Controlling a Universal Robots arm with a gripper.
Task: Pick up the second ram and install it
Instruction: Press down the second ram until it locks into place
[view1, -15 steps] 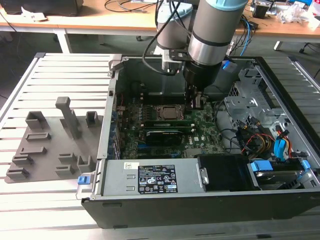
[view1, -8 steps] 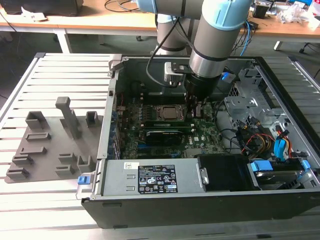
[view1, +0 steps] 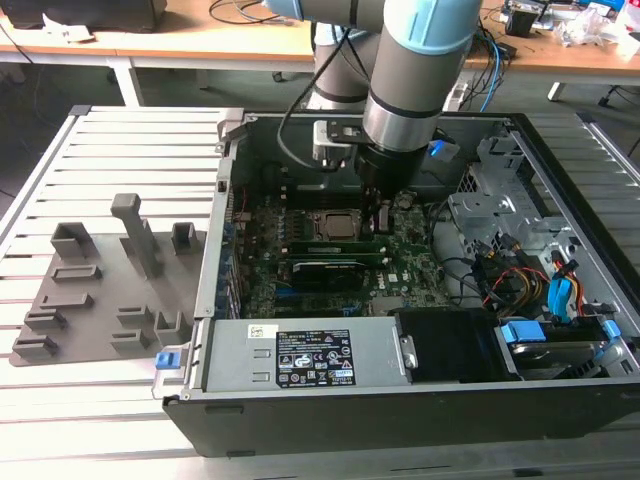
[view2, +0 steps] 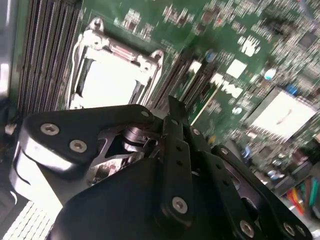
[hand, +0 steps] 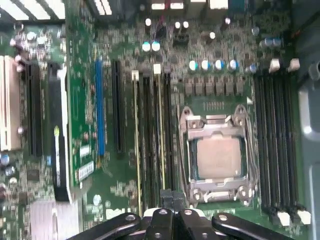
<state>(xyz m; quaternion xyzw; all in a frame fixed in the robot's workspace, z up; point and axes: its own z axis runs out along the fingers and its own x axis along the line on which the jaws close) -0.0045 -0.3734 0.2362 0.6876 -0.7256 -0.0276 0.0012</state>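
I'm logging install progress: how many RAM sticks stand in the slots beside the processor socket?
2. In the first wrist view, one RAM stick and a second RAM stick stand edge-on in slots with an empty slot between them beside the processor socket, with the gripper directly above them.

Grey cylindrical arm (view1: 405, 75) with light-blue joint caps; black cable looped alongside. Small silver-grey box (view1: 333, 140) mounted at wrist. Black gripper (hand: 172, 196) of flat linkage plates fastened with silver screws, polished metal housing behind; slim jaws pressed together at tip.
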